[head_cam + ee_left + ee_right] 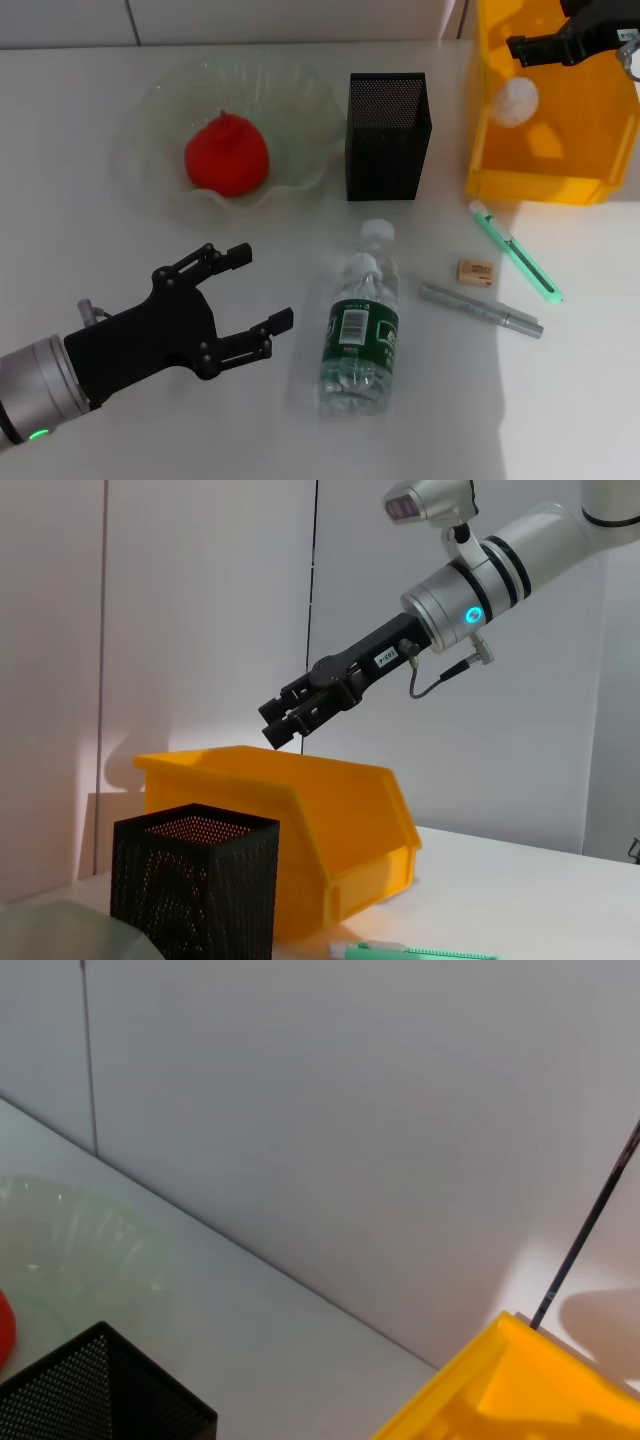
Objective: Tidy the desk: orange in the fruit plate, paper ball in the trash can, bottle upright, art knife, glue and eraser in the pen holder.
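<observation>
The orange lies in the glass fruit plate. The paper ball lies inside the yellow trash can. The bottle lies on its side at the middle front. The green art knife, eraser and silver glue stick lie on the table to the bottle's right. The black mesh pen holder stands empty-looking behind the bottle. My left gripper is open and empty, just left of the bottle. My right gripper hovers above the trash can and also shows in the left wrist view.
The trash can stands right of the pen holder, near the back wall. The art knife lies in front of it. The right wrist view shows the wall, the plate, the pen holder's corner and the can's rim.
</observation>
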`<state>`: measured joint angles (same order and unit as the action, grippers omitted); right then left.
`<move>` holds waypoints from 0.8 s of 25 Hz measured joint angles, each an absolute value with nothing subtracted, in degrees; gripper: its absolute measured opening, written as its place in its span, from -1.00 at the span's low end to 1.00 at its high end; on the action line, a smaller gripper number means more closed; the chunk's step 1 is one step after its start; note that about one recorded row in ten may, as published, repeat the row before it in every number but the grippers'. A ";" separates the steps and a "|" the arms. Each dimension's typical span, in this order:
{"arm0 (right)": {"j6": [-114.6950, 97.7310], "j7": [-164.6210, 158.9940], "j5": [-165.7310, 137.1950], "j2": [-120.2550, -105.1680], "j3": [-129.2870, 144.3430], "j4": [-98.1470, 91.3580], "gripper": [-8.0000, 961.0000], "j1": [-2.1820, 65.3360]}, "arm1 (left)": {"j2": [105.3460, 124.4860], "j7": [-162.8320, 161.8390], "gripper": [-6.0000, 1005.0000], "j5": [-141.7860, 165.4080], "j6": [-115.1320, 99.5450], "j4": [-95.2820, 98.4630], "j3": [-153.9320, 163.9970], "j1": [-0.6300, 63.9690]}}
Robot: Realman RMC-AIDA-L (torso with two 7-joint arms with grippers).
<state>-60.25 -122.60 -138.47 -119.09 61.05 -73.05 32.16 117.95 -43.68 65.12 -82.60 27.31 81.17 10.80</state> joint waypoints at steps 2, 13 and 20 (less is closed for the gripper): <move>-61.06 -123.09 -138.04 -119.09 60.83 -74.28 0.59 31.50 | 117.94 -43.68 0.72 65.12 -82.79 27.32 81.16 10.86; -78.37 -108.26 -109.96 -119.20 56.23 -83.39 0.73 16.40 | 118.70 -51.10 0.72 63.68 -89.62 29.73 74.92 10.31; -85.93 -89.41 -105.50 -119.40 54.05 -75.85 0.74 7.83 | 118.82 -72.06 0.72 62.21 -83.24 42.02 79.68 10.19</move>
